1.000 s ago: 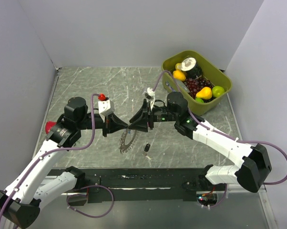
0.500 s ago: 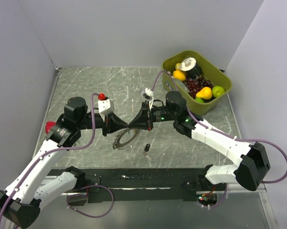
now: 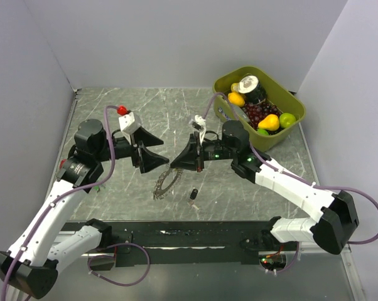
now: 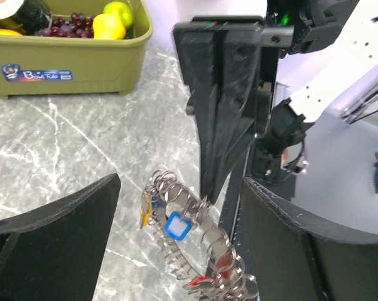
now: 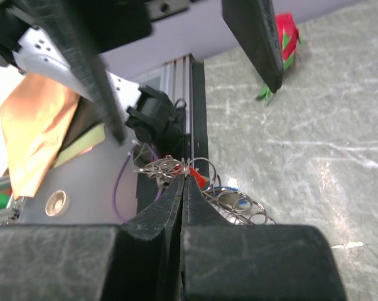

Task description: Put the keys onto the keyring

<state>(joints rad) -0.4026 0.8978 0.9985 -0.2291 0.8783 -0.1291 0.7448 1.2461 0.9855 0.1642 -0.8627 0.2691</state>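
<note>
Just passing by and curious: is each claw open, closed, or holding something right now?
Left gripper: open, holding nothing.
Right gripper: closed, pinching the keyring.

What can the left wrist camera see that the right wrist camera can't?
Only the left wrist view shows the green fruit bin. Only the right wrist view shows a red strawberry-like toy and a copper-coloured sheet. Both show the keyring with its blue-headed key, pinched in the shut right gripper over the marble table.
</note>
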